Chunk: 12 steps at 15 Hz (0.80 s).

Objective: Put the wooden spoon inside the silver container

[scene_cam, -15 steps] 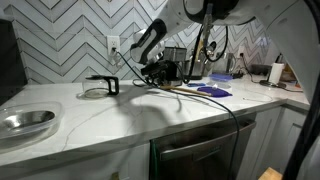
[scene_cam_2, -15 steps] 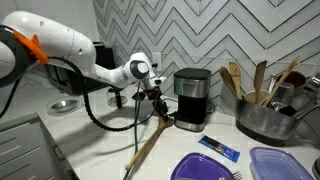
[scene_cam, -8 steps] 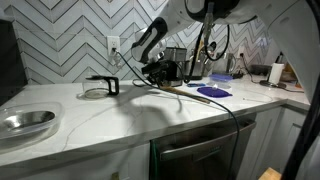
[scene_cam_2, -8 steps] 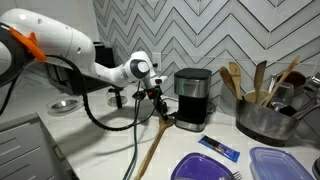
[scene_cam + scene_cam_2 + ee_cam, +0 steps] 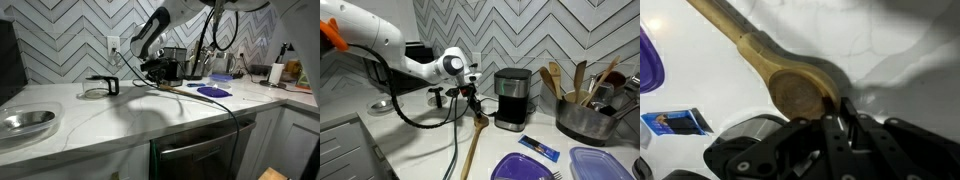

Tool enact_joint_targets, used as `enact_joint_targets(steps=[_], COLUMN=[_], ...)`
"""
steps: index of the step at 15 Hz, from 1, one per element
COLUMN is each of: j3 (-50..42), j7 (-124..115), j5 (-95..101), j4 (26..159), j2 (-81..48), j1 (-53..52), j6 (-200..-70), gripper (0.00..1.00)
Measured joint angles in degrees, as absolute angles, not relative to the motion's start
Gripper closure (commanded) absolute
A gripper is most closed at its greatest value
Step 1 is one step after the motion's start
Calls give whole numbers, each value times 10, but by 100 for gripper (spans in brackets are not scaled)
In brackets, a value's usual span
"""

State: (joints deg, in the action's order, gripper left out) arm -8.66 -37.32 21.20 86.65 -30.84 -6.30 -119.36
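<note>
Hand: my gripper [image 5: 473, 96] is pressed together on the spoon [image 5: 800, 92], pinching the bowl's rim.
Spoon: tilted, bowl up in my grip, handle slanting down over the counter [image 5: 420, 140], just beside the appliance [image 5: 510, 98].
Container [image 5: 582, 122]: beyond the appliance, well apart from the spoon, wooden utensils sticking up from it.

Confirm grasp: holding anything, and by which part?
The long, light tan wooden spoon, pinched at its bowl end by the fingers of the gripper; handle free.
</note>
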Motion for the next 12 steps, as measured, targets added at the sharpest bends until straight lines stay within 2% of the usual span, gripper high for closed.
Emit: enact_joint_targets(steps=[5,12], j3=[-86,-87], j7=[-370,-340], j5=[220,328], j4=[959,1116], j2=[-232,-113], j1=[-68,-67], j6=[-1270,-1432], gripper=[97,97])
